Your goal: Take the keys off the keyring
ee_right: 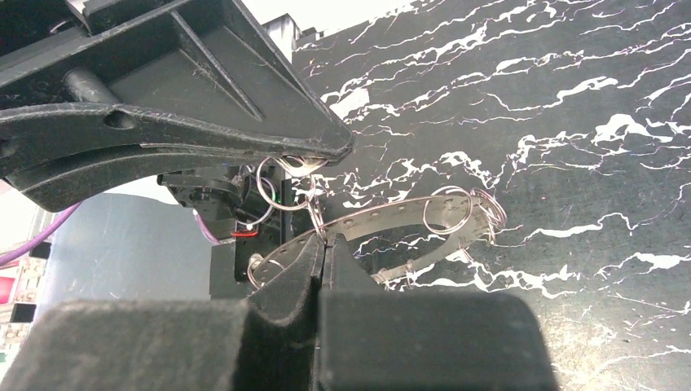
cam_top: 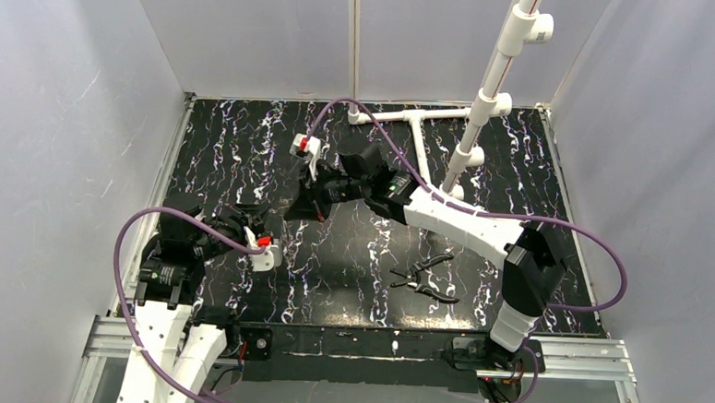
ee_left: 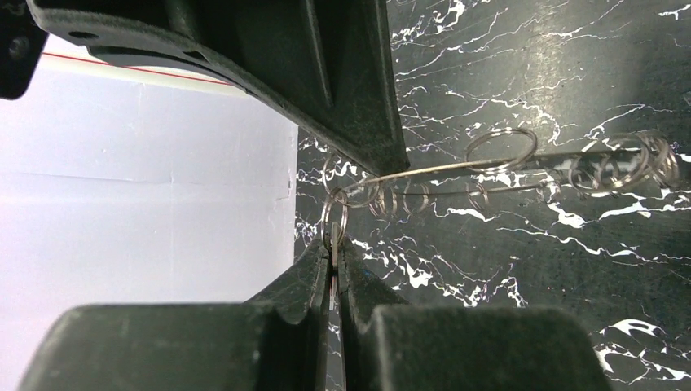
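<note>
Black marble-patterned counter [cam_top: 236, 149] veined with white, pale grey walls [cam_top: 63, 103] on left, right and far sides, white pipe stand [cam_top: 496, 75] at far right, aluminium rail [cam_top: 577, 353] along near edge

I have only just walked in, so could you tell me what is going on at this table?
Two robot arms are working on a keyring held between them. The left gripper is shut on a small ring threaded on it, and the right gripper is pinched shut on another small ring close by. Many small rings are still on the keyring. The pliers lie unused on the table.
</note>
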Motion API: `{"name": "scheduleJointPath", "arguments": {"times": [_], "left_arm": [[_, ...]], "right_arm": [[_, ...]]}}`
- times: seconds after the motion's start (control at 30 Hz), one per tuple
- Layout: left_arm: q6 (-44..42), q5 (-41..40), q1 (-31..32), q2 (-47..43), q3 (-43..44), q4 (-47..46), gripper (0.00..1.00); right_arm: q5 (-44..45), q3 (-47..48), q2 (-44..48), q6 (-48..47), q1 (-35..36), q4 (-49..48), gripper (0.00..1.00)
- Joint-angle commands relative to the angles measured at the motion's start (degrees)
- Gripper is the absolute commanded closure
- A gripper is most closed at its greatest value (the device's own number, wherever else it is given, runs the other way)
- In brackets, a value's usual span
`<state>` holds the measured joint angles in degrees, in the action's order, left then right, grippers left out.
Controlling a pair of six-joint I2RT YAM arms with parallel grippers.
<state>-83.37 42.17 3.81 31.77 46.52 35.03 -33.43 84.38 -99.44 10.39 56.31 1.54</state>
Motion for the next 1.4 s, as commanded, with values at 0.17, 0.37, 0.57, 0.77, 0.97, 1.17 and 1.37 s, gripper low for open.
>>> {"name": "scheduleJointPath", "arguments": {"times": [0.17,0.37,0.57,0.77,0.97,1.17,1.37], "left_arm": [[0.4,1.5,0.1,0.1,0.7,3.3,1.0],[2.4,2.0,0.1,1.5,1.2,3.6,1.0],[3.8,3.3,0.1,2.5,1.5,3.7,1.0],[7.4,4.8,0.1,4.5,4.3,3.8,1.0],[6.9,6.4,0.1,5.1,5.0,4.0,1.0],[7.2,6.9,0.1,5.4,5.8,3.9,1.0],[5.8,6.7,0.1,4.1,4.4,4.1,1.0]], "right_arm": [[1.2,-2.2,3.5,3.2,-4.5,-5.6,0.99],[-4.5,-3.0,3.6,4.4,-4.5,-9.1,0.99],[-9.4,-4.0,3.8,4.2,-4.2,-11.0,0.99],[-12.2,-4.7,4.0,2.7,-4.1,-10.6,0.99],[-13.7,-5.1,4.0,2.4,-4.0,-10.5,0.99],[-14.7,-5.6,3.9,3.1,-3.7,-11.0,0.99],[-15.2,-5.9,3.7,5.0,-3.7,-13.2,0.99]]}}
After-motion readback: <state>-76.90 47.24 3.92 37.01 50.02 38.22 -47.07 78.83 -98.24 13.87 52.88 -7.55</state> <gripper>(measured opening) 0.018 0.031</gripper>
